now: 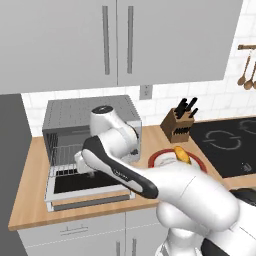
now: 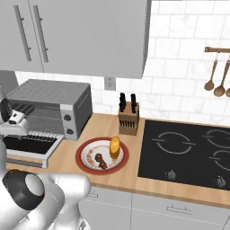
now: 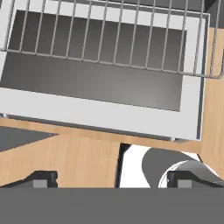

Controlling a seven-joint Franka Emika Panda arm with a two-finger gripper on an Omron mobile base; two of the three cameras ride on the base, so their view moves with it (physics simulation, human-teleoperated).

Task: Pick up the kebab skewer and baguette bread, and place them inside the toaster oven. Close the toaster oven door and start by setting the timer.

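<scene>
The light is bright and even, like daytime. Shadows are soft and faint on the tabletop (image 2: 134, 179). Nothing glares. The pictures look a little blurry and blocky, not bent.

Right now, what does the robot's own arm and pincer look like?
The arm is glossy white, built of rounded, bulbous segments, with dark grey to black bands at the joints and a dark round cap on one joint. The pincer ends in two small dark, blocky finger tips. No cables are visible.
</scene>
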